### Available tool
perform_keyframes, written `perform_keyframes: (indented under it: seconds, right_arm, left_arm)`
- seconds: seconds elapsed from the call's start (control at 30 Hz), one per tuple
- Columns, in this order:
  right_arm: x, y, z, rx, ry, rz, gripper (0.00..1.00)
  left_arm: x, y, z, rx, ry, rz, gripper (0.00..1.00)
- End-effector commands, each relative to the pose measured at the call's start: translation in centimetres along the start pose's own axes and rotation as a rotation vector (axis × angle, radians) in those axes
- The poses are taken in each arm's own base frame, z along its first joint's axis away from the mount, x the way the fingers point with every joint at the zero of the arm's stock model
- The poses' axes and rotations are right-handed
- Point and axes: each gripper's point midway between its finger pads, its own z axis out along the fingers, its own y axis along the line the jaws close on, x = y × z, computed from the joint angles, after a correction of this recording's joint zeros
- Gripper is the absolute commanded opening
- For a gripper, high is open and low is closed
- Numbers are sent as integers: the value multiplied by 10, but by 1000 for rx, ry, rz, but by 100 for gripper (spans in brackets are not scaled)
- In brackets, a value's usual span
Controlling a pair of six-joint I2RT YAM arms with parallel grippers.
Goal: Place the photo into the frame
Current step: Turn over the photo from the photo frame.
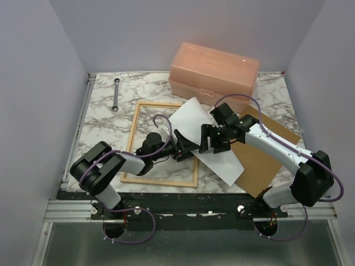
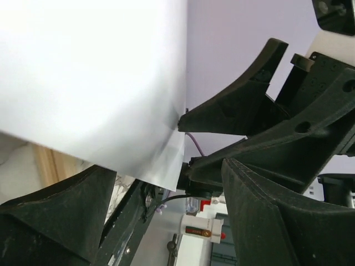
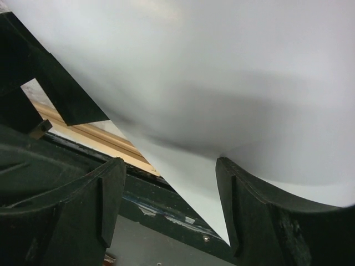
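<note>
The photo [image 1: 192, 114] lies white back up, slanting from the frame's right side across to the brown backing panel [image 1: 260, 158]. The frame [image 1: 135, 138], thin light wood, lies flat at left centre. My left gripper [image 1: 186, 145] is open at the photo's left edge, and the white sheet [image 2: 94, 83] fills the space above its jaws. My right gripper [image 1: 212, 141] is open facing it. The sheet [image 3: 222, 72] lies under its right finger [image 3: 260, 216]. A strip of the frame [image 3: 94, 136] shows beneath.
A peach plastic box [image 1: 213, 75] stands at the back centre. A metal wrench [image 1: 115, 94] lies at the back left. The two grippers are almost touching each other over the frame's right rail. The table's front rail [image 1: 183, 208] runs along the near edge.
</note>
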Motion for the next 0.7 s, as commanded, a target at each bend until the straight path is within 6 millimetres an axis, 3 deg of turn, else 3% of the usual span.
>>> perform_keyframes:
  seconds: [0.0, 0.13, 0.3, 0.43, 0.53, 0.67]
  right_arm:
    - [5, 33, -14, -139, 0, -25, 75]
    - [7, 23, -6, -88, 4, -6, 76]
    - [6, 23, -6, -84, 7, -1, 76]
    - [4, 24, -10, -85, -7, 2, 76]
    - [4, 24, -11, -86, -7, 7, 76]
    - [4, 25, -13, -89, -14, 9, 77]
  left_arm:
    - [-19, 30, -7, -76, -120, -23, 79]
    - [-18, 27, -14, -88, -124, 22, 82]
    - [-24, 38, -17, -148, -156, 21, 81]
    - [-29, 37, -10, -111, -163, 19, 71]
    - [-33, 29, 0, -84, -154, 25, 57]
    - [-36, 25, -1, -62, -175, 23, 42]
